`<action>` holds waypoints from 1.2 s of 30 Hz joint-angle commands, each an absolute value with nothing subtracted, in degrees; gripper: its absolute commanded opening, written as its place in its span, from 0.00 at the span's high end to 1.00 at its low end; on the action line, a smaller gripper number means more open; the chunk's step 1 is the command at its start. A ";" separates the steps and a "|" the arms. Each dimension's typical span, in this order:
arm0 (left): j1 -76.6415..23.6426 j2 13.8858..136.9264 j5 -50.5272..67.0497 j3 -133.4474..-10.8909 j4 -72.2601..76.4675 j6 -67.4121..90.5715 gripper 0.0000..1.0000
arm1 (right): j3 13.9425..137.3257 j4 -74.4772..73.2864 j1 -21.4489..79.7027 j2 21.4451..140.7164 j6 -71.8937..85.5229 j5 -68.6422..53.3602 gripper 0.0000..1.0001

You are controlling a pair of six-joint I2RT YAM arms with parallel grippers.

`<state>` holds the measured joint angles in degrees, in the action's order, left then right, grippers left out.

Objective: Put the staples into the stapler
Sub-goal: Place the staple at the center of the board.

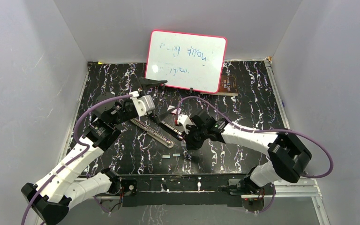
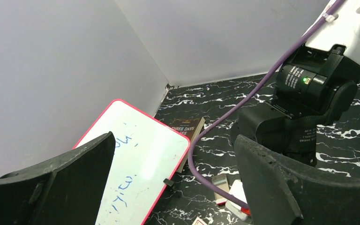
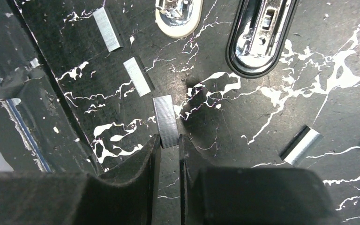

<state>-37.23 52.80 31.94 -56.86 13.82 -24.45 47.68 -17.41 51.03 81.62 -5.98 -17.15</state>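
The black stapler [image 1: 161,132] lies open mid-table, its shiny rail pointing toward the front right. In the right wrist view its two rounded ends [image 3: 258,40] show at the top. My right gripper [image 3: 169,138] is shut on the near end of a silvery staples strip [image 3: 165,119], low over the table; in the top view this gripper [image 1: 186,143] is just right of the stapler. More staples strips lie loose [image 3: 137,76], [image 3: 300,145], [image 1: 166,156]. My left gripper [image 2: 174,138] is wide open and empty, raised behind the stapler [image 1: 155,99].
A red-framed whiteboard [image 1: 186,61] leans on the back wall, with a brown book [image 1: 227,84] at its right foot. A small white box with a red label [image 2: 220,183] lies behind the stapler. A purple cable [image 2: 206,140] arcs over it. Grey walls enclose three sides.
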 commanded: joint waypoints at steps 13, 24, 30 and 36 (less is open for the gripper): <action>-37.11 52.38 32.95 -59.11 13.21 -25.38 0.02 | 47.15 -12.02 53.50 87.26 -5.19 -13.65 0.80; -37.11 52.31 33.51 -58.55 14.19 -24.57 0.02 | 47.20 -11.95 54.73 88.41 -4.88 -8.74 0.80; -37.09 51.99 33.51 -58.23 14.07 -24.46 0.02 | 47.45 -12.47 56.16 88.73 -5.03 -4.99 0.80; -37.09 51.93 33.53 -58.42 13.69 -24.52 0.02 | 47.77 -12.86 57.57 89.03 -5.40 -1.97 0.78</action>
